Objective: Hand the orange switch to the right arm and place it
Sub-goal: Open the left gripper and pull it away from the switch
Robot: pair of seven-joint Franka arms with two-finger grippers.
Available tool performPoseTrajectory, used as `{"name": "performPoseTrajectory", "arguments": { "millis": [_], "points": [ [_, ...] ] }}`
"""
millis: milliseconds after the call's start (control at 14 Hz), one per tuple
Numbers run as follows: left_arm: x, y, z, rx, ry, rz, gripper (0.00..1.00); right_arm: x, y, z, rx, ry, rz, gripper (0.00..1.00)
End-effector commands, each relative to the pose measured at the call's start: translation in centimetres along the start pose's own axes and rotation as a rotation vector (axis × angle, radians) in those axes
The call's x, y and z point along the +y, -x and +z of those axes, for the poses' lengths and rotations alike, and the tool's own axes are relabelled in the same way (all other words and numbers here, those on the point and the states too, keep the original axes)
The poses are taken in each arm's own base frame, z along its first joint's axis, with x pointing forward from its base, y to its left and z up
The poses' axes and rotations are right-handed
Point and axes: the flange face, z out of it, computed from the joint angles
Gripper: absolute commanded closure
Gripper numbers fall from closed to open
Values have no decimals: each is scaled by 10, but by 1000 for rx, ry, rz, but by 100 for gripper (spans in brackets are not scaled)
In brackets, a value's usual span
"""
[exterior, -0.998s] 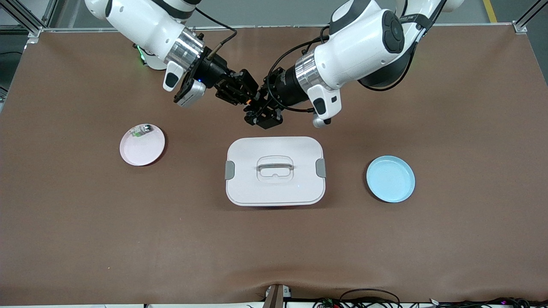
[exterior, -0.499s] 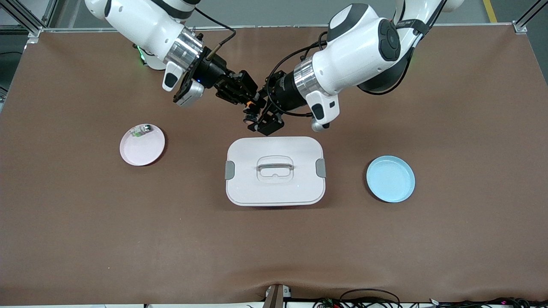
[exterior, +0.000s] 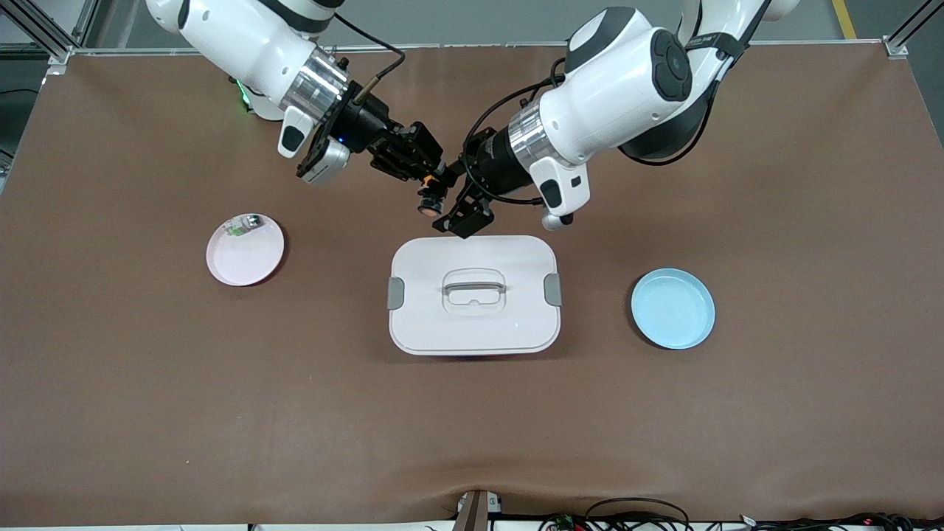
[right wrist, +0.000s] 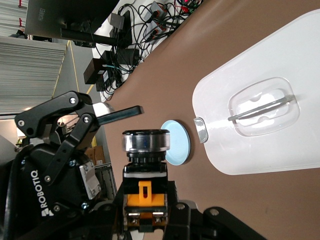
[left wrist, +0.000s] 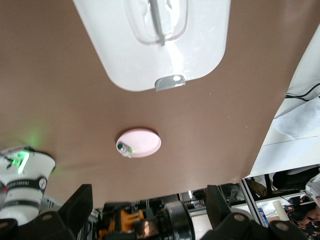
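White arms with silver wrist rings, black cables and black pincers marked ROBOTIQ.

Right pincer (exterior: 428,193) clamped tight; left pincer (exterior: 455,205) spread wide beside it, both aloft

1. A table (exterior: 147,413) covered with a plain brown mat carries everything.
2. A white lidded container (exterior: 473,295) sits near the middle of the mat; it has rounded corners, a grey clip at each short end and a recessed handle in its lid.
3. A small pink plate (exterior: 251,258) lies toward the right arm's end of the table, well apart from the container. A small white, green and silver part (exterior: 243,223) rests on the plate's rim farthest from the front camera.
4. A light blue plate (exterior: 672,308) lies toward the left arm's end, slightly nearer the front camera than the pink plate.
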Motion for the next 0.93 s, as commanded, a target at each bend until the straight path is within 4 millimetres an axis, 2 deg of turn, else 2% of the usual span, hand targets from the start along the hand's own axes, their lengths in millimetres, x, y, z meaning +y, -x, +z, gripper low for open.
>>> {"name": "performPoseTrajectory", "arguments": {
  "millis": [0,285,428,641,855],
  "points": [
    [0,-10,-15,66,-41,165,0,-6,-26,-20,-64,12,20,100],
    [2,-51,-46,94,-174,368,0,11,-80,-71,-132,166,-40,100],
    [7,-77,-64,97,-221,475,0,25,-99,-92,-163,240,-109,100],
    [10,-121,-98,170,-320,666,0,53,-118,-111,-202,371,-232,100],
    [20,-173,-135,259,-417,956,0,73,-123,-120,-231,538,-337,100]
  ]
}}
